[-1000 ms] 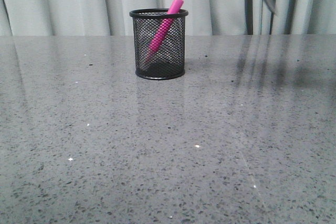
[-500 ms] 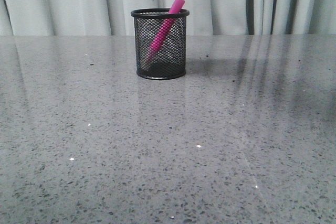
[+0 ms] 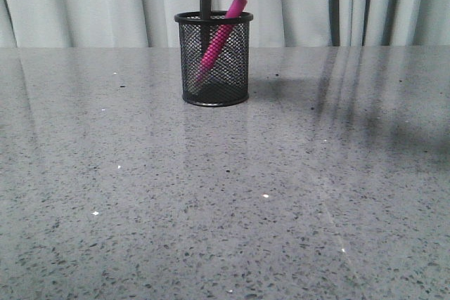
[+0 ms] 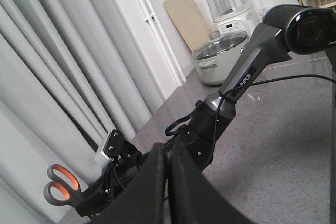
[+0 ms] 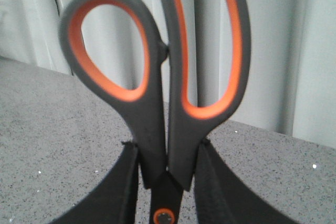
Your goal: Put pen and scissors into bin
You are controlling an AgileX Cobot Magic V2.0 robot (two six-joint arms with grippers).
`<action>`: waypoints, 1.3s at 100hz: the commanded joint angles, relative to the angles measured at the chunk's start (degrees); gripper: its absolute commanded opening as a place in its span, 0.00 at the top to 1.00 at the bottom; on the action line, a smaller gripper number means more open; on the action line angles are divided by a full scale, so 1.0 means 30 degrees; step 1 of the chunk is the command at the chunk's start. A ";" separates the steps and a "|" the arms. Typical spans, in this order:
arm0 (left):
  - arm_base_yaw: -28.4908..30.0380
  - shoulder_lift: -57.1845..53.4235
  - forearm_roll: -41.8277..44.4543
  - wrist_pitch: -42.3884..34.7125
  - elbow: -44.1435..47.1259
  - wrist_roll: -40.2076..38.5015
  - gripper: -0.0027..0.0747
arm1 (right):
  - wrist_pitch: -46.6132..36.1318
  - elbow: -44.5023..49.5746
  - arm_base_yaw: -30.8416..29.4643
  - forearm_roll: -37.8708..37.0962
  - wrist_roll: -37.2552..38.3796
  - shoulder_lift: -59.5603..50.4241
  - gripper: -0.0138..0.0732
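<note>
**Scissors poised over the mesh bin**

The round black wire-mesh bin (image 3: 211,59) stands on a speckled grey stone table (image 3: 225,194). Inside it the slim pink pen (image 3: 219,38) leans, its pale capped end poking past the rim. The right gripper (image 5: 164,182) clenches the scissors (image 5: 163,77) just below their grey, orange-lined loops; their dark blades dip straight into the bin beside the pen. The left gripper's (image 4: 167,182) black fingers are pressed together, holding nothing.

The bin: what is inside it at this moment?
The bin holds the pen, leaning with its cap above the rim. The scissors, held by the right gripper, enter blade-first. The mesh hides how deep the blade tips reach.
</note>
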 commanded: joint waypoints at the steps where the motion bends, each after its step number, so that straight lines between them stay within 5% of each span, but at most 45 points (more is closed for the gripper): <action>1: -0.0150 0.0137 -0.0673 -0.0936 -0.0059 -0.0192 0.99 | -0.1433 -0.0521 -0.0141 -0.0104 -0.0313 -0.0789 0.92; 38: -0.0150 0.0137 -0.0673 -0.1373 0.1008 -0.0192 0.99 | -0.0321 -0.0521 -0.0141 -0.0104 -0.0313 -0.0507 0.90; 47: -0.0150 0.0137 -0.0673 -0.1456 0.1008 -0.0192 0.99 | -0.0366 -0.0521 -0.0141 -0.0104 -0.0313 -0.0507 0.78; 64: -0.0150 0.0137 -0.0673 -0.1456 0.1008 -0.0192 0.99 | -0.0397 -0.0521 -0.0141 -0.0104 -0.0313 -0.0507 0.40; 74: -0.0150 0.0137 -0.0673 -0.1456 0.1008 -0.0192 0.99 | -0.0687 -0.0521 -0.0141 -0.0104 -0.0313 -0.0578 0.29; 115: -0.0150 0.0137 -0.0673 -0.1580 0.1008 -0.0192 0.99 | -0.1018 -0.0521 -0.0104 -0.0104 -0.0313 -0.3099 0.29; 130: -0.0150 0.0137 -0.0673 -0.2545 0.1045 -0.0192 0.99 | 0.1137 -0.0521 -0.0104 -0.0104 -0.0313 -0.5036 0.35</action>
